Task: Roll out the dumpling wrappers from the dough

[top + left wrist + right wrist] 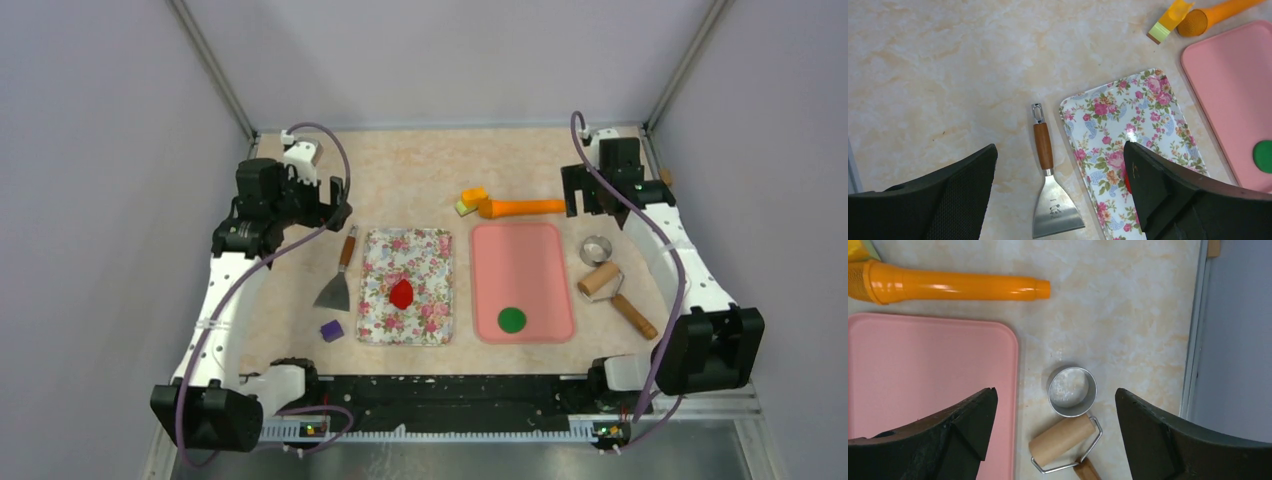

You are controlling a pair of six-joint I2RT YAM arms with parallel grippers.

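A red dough lump (401, 292) lies in the middle of the floral tray (430, 250); in the left wrist view only a red sliver (1126, 183) shows beside my right finger. A flat round green disc (512, 320), coin-like, lies on the pink tray (525, 260) near its front edge and shows in the left wrist view (1263, 156). No red wrapper shows. My left gripper (335, 203) is open and empty, above the table behind the scraper (1049, 192). My right gripper (585, 195) is open and empty, above the table behind the ring cutter (1072, 391) and wooden roller (1063, 440).
The scraper (340, 275) lies left of the floral tray, with a purple cube (331, 330) in front of it. An orange tool (520, 207) and a yellow-green block (470, 200) lie behind the trays. The ring cutter (596, 248) and roller (610, 285) lie right of the pink tray.
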